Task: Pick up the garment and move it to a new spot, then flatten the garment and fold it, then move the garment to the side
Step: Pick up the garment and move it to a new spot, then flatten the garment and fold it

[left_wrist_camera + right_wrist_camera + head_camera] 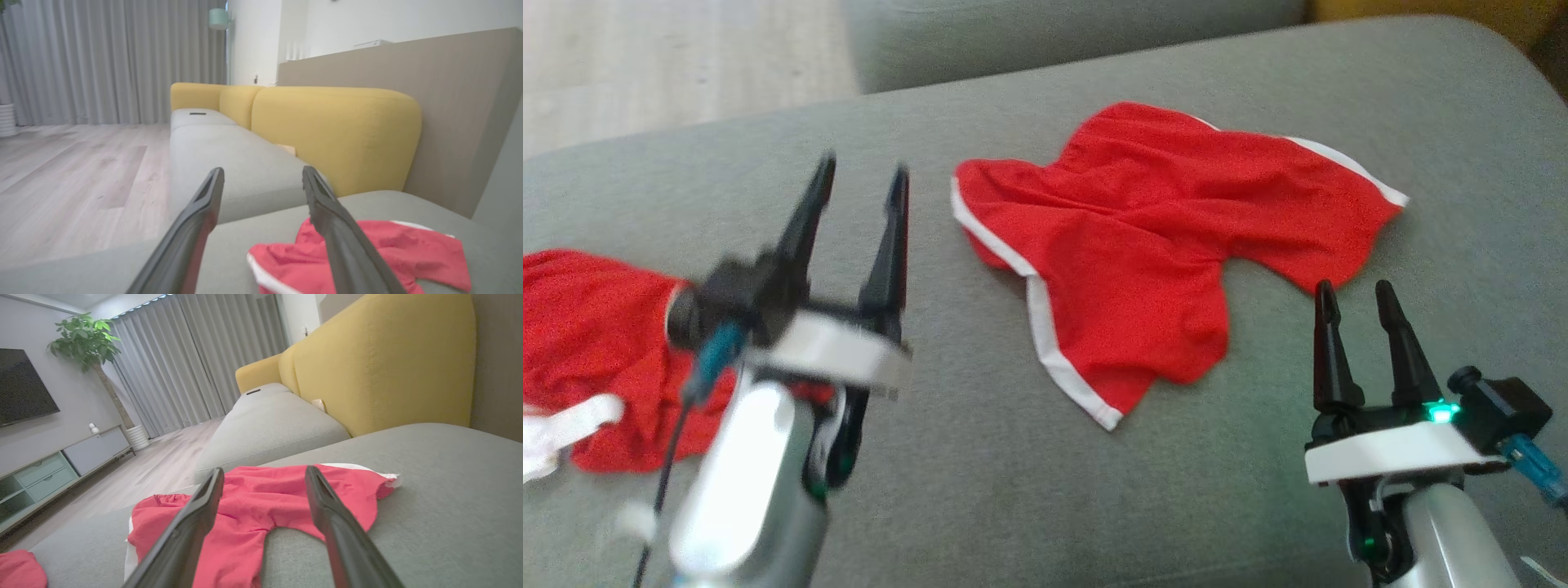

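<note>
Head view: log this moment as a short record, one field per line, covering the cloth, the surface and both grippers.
surface: grey cushion of a sofa
main garment: red shorts with white trim, lying spread out and creased near the middle of the cushion
other cloth: second red garment bunched at the left edge, partly behind the left arm
left gripper: open, blurred, nothing between its fingers
right gripper: open, empty, just near the shorts' lower right edge
contact: neither gripper holds cloth

Jaws apart: left gripper (864, 163), right gripper (1354, 287)
</note>
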You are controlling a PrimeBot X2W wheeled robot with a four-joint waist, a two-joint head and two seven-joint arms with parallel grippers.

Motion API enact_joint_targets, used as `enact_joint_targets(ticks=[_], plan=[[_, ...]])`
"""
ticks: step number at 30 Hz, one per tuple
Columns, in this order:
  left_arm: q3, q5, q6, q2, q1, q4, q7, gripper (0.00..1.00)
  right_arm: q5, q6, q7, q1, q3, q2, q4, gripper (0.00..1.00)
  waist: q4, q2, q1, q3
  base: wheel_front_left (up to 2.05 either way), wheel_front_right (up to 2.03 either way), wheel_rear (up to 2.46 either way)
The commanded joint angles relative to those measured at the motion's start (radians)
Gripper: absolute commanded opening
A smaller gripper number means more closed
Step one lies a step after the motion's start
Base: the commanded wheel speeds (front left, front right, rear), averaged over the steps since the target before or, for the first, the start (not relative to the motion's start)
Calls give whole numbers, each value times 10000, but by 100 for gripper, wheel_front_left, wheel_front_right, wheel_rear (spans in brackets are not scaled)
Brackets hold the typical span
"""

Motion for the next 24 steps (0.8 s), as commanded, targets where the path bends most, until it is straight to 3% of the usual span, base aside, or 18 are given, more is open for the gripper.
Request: enact_joint_targets(ticks=[1,11,18,24], plan=[[496,131,-3,164,73,-572,-49,100,-106,77,-107,-114,176,-50,-327,100,494,0,0,-314,0,0,0],[1288,644,-227,-766,3026,-1365,-50,100,-207,77,-107,495,178,-50,-264,100,803,0,0,-740,0,0,0],[1414,843,-456,-961,3140,-1376,-50,100,-531,77,-107,577,471,-50,-188,100,1065,0,0,-632,0,0,0],[1471,794,-489,-984,2976,-1253,-51,100,-1595,77,80,322,1704,-50,227,100,1362,0,0,-397,0,0,0]])
